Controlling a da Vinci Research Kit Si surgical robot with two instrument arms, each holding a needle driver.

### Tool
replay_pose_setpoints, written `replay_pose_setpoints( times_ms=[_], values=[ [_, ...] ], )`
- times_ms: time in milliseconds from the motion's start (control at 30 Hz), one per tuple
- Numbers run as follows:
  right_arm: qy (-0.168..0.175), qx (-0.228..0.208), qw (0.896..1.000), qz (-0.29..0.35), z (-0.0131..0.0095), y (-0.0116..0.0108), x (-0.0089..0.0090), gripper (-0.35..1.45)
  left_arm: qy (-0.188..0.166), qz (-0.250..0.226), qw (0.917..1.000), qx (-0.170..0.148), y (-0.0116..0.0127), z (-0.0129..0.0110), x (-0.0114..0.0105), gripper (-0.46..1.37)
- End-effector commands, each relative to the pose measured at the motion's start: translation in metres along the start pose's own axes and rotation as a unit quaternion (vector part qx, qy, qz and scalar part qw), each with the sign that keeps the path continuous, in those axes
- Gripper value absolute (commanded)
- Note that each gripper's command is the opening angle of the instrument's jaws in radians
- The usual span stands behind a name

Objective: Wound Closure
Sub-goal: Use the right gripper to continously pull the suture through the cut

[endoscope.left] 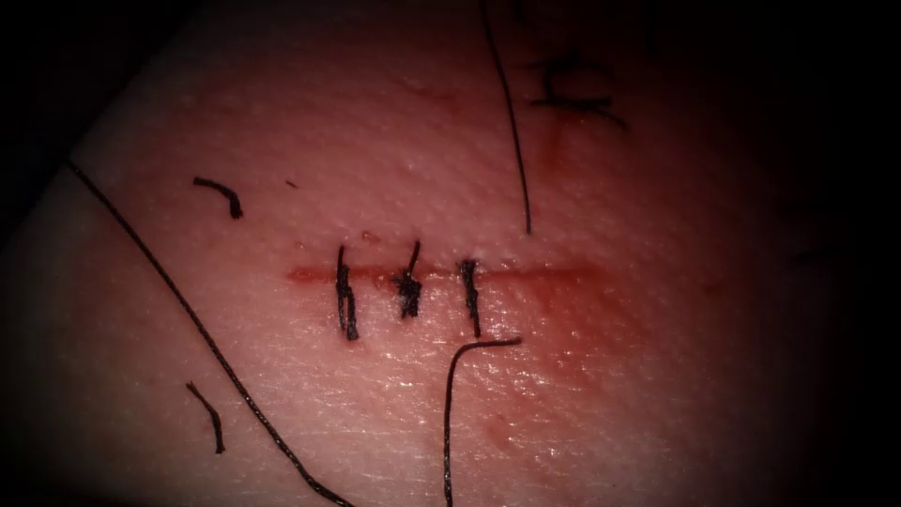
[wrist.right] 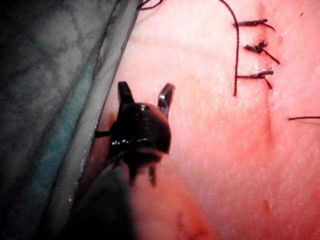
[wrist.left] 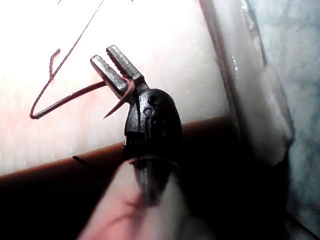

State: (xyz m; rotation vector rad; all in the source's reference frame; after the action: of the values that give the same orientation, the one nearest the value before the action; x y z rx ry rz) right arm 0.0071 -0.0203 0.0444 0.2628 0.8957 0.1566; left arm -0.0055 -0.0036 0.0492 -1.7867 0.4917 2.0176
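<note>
The tissue (endoscope.left: 282, 113) carries a horizontal cut (endoscope.left: 544, 274) with three dark stitches (endoscope.left: 408, 286) across its left half. Right of them a thread (endoscope.left: 514, 131) runs down into the tissue above the cut, and another strand (endoscope.left: 450, 413) leaves below it. Beside the tissue's edge, my left tool (wrist.left: 104, 54) holds the thin curved needle (wrist.left: 120, 102) deep between its jaws near the hinge, clear of the tissue, and thread (wrist.left: 65, 102) trails from it. My right tool (wrist.right: 146, 86) hovers open over the tissue near its edge, holding nothing. The stitches (wrist.right: 257, 47) lie beyond it.
A long loose thread (endoscope.left: 188, 314) crosses the tissue's left side diagonally. Short cut ends of thread (endoscope.left: 221, 192) lie at upper left and lower left (endoscope.left: 208, 413). A tangle of thread (endoscope.left: 572, 94) sits at upper right. Red fluid (endoscope.left: 582, 319) stains the tissue around the cut's right end.
</note>
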Motion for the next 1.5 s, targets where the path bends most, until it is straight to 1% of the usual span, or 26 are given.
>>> replay_pose_setpoints(
  times_ms=[33, 100, 133, 233, 267, 333, 467, 600, 633, 667, 700, 733, 867, 967, 1100, 1367, 1400, 1433, 1500],
  values=[
    [-0.003, -0.009, 1.0, 0.004, -0.0002, 0.0007, -0.0001, 0.97, 0.0, 0.001, 1.0, 0.0, 0.0001, -0.0002, 0.0002, -0.35],
    [-0.006, -0.023, 1.0, 0.009, -0.0005, 0.0027, -0.0005, 0.96, -0.003, 0.001, 1.0, -0.002, 0.0003, -0.0004, 0.0007, -0.35],
    [-0.007, -0.026, 1.0, 0.01, -0.0005, 0.0031, -0.0006, 0.96, -0.003, 0.002, 1.0, -0.002, 0.0004, -0.0005, 0.0008, -0.35],
    [0.007, -0.044, 0.999, 0.013, 0.0, 0.0054, -0.0008, 0.94, -0.007, 0.003, 1.0, -0.004, 0.0007, -0.0003, 0.001, -0.35],
    [0.01, -0.046, 0.999, 0.014, 0.0001, 0.0056, -0.0008, 0.94, -0.007, 0.003, 1.0, -0.004, 0.0008, -0.0002, 0.001, -0.35],
    [0.022, -0.059, 0.998, 0.015, 0.0006, 0.0066, -0.0006, 0.94, -0.008, 0.005, 0.9999, -0.005, 0.001, 0.0001, 0.0008, -0.35],
    [0.042, -0.063, 0.997, 0.02, 0.0017, 0.0081, -0.0003, 0.92, -0.012, 0.007, 0.9999, -0.007, 0.0016, 0.0009, 0.0004, -0.35],
    [0.044, -0.062, 0.997, 0.019, 0.0032, 0.0088, -0.0005, 0.89, -0.016, 0.013, 0.9998, -0.008, 0.0021, 0.0018, 0.0002, -0.35],
    [0.047, -0.059, 0.997, 0.017, 0.0039, 0.009, -0.0006, 0.85, -0.02, 0.014, 0.9997, -0.008, 0.0024, 0.0022, 0.0, -0.35],
    [0.047, -0.059, 0.997, 0.017, 0.0041, 0.009, -0.0007, 0.84, -0.02, 0.014, 0.9997, -0.008, 0.0024, 0.0023, 0.0, -0.35],
    [0.049, -0.062, 0.997, 0.015, 0.005, 0.0091, -0.001, 0.8, -0.022, 0.015, 0.9996, -0.008, 0.0027, 0.0027, -0.0001, -0.35],
    [0.05, -0.061, 0.997, 0.014, 0.0055, 0.0092, -0.0011, 0.78, -0.022, 0.016, 0.9996, -0.009, 0.0029, 0.0031, -0.0003, -0.35],
    [0.048, -0.062, 0.997, 0.011, 0.0072, 0.0097, -0.0014, 0.78, -0.024, 0.016, 0.9995, -0.011, 0.0034, 0.004, -0.0007, -0.35],
    [0.049, -0.061, 0.997, 0.011, 0.0082, 0.0101, -0.0012, 0.78, -0.025, 0.017, 0.9995, -0.013, 0.0038, 0.0045, -0.0009, -0.35],
    [0.05, -0.061, 0.997, 0.009, 0.0094, 0.0106, -0.001, 0.77, -0.025, 0.017, 0.9995, -0.012, 0.0039, 0.0048, -0.001, -0.35],
    [0.049, -0.058, 0.997, 0.0, 0.0119, 0.0111, -0.0018, 0.75, -0.024, 0.018, 0.9995, -0.011, 0.0041, 0.005, -0.001, -0.35],
    [0.049, -0.058, 0.997, -0.001, 0.0121, 0.0112, -0.0018, 0.73, -0.024, 0.018, 0.9995, -0.011, 0.0041, 0.0051, -0.001, -0.35],
    [0.049, -0.058, 0.997, -0.001, 0.0122, 0.0112, -0.0018, 0.66, -0.025, 0.018, 0.9994, -0.012, 0.0042, 0.0051, -0.001, -0.35],
    [0.05, -0.056, 0.997, -0.001, 0.0122, 0.0113, -0.0017, 0.47, -0.025, 0.018, 0.9994, -0.012, 0.0042, 0.0051, -0.001, -0.35]
  ],
)
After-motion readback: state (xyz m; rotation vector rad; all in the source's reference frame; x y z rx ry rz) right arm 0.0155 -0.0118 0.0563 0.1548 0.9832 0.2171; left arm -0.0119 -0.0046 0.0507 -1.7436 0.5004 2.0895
